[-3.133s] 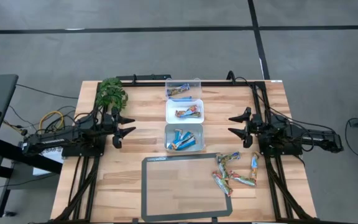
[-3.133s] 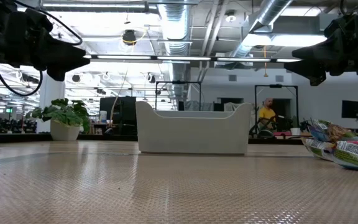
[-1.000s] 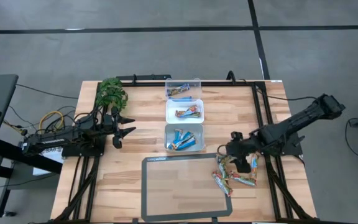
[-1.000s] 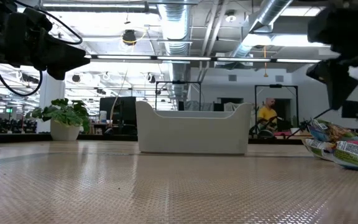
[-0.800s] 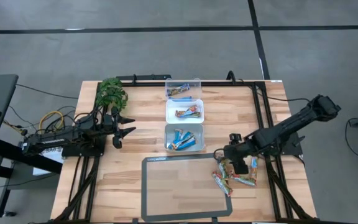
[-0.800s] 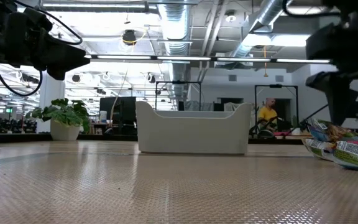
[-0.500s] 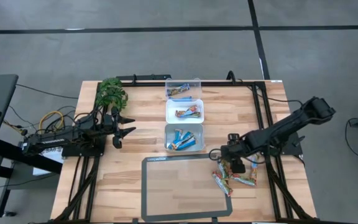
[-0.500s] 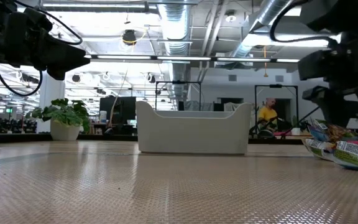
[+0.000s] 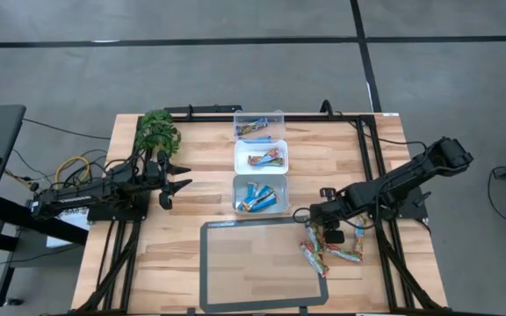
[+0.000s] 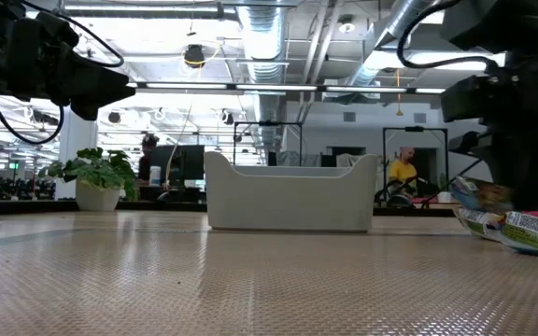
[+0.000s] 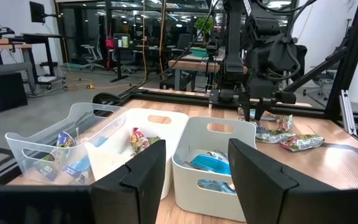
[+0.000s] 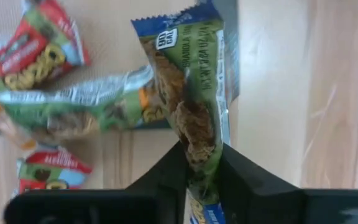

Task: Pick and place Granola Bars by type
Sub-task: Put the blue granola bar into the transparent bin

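With the right gripper [image 12: 204, 163] closed on a green-wrapped granola bar [image 12: 194, 112] over the loose pile [image 9: 328, 246] right of the tubs [image 9: 261, 195], treat it as light, crinkly and slippery; pinch mid-length across the flat faces.

Plenty of bare wood is left on the table [image 9: 200, 202] between the left gripper [image 9: 181, 175] and the three tubs [image 9: 261, 158]. The right side is blocked by the right gripper [image 9: 308, 217], working over the loose bars [image 9: 332, 253]. The mat [image 9: 262, 268] is mostly open.
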Tool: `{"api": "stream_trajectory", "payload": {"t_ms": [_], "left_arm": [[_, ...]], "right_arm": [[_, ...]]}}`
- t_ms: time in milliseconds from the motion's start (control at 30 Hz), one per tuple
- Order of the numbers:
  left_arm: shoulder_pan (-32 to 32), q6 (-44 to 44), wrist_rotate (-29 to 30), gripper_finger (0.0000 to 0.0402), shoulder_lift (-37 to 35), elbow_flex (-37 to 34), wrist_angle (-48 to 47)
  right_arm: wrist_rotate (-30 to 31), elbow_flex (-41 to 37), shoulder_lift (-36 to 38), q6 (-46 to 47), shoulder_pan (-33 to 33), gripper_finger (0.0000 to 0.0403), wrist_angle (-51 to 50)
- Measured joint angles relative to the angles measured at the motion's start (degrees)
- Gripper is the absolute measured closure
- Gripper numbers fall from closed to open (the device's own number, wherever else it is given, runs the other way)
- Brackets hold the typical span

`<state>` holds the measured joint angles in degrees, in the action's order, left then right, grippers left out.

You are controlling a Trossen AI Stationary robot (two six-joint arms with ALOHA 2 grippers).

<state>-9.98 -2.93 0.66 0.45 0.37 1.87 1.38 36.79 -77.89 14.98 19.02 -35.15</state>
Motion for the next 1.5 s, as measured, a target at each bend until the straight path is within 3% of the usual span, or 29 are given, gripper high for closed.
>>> {"api": "stream_trajectory", "payload": {"t_ms": [300, 633, 867, 1233, 1500], "left_arm": [[-0.02, 0.24, 0.01, 0.0235, 0.00, -0.01, 0.02], [-0.02, 0.23, 0.01, 0.0235, 0.00, -0.01, 0.00], [-0.01, 0.38, 0.01, 0.0235, 0.00, 0.00, 0.00], [-0.01, 0.26, 0.01, 0.0235, 0.00, -0.01, 0.01], [-0.02, 0.53, 0.01, 0.0235, 0.00, -0.01, 0.00]], "right_arm": [[0.05, -0.04, 4.86, 0.02, -7.37, 0.0367, 11.26], [0.10, -0.04, 14.58, 0.02, -17.75, 0.0360, 39.45], [0.23, -0.02, 16.18, 0.04, -24.35, 0.0360, 55.09], [0.18, 2.97, 9.03, -1.80, -33.48, 0.0358, 57.47], [0.18, 21.49, -5.87, -12.84, -42.43, 0.0358, 40.48]]}}
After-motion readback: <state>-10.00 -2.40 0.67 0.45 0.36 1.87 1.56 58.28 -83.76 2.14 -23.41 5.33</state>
